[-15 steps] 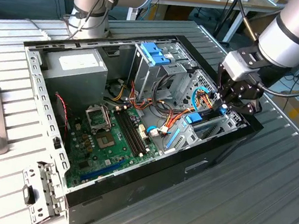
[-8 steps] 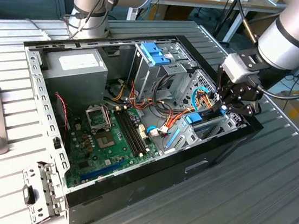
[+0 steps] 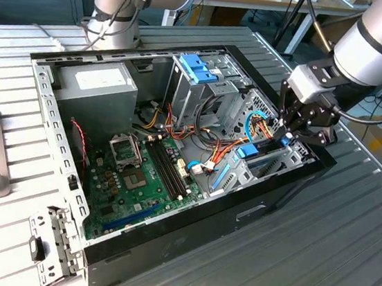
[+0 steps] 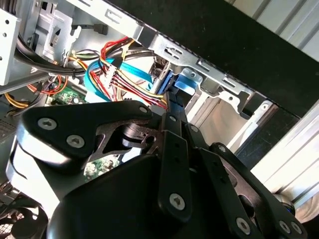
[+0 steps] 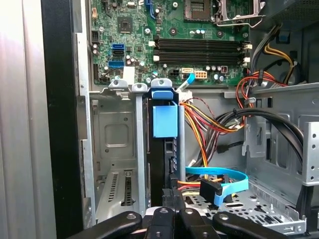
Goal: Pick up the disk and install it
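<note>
Gripper (image 3: pixel 291 132) is shut empty against the disk's (image 5: pixel 164 149) near end, and the disk stands on edge in the drive bay (image 5: pixel 119 149) straight ahead of the fingers. Risk: the blue cable (image 5: pixel 219 179) and red-yellow wires (image 5: pixel 209 124) right beside them could snag. Disk probably not fully seated; rails are partly hidden.

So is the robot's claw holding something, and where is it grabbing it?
No. The gripper is shut empty, its fingertips against the disk's end edge, the one opposite the light-blue tab, while the disk stands on edge in the metal drive cage inside the computer case.
</note>
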`<action>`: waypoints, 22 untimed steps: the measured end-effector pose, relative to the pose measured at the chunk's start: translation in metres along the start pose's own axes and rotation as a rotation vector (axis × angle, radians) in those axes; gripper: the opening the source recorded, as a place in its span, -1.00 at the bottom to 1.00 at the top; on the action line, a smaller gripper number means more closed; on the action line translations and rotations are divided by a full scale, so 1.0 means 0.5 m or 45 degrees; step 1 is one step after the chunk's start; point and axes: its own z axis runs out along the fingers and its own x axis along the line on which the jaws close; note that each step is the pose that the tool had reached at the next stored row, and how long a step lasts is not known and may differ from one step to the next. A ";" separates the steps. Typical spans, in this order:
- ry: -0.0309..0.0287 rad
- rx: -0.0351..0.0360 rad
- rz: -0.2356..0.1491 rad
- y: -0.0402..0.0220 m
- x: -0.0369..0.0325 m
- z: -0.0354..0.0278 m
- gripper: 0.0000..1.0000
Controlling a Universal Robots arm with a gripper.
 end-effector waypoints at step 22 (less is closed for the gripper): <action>0.0010 -0.0420 0.003 -0.127 -0.005 -0.017 -0.79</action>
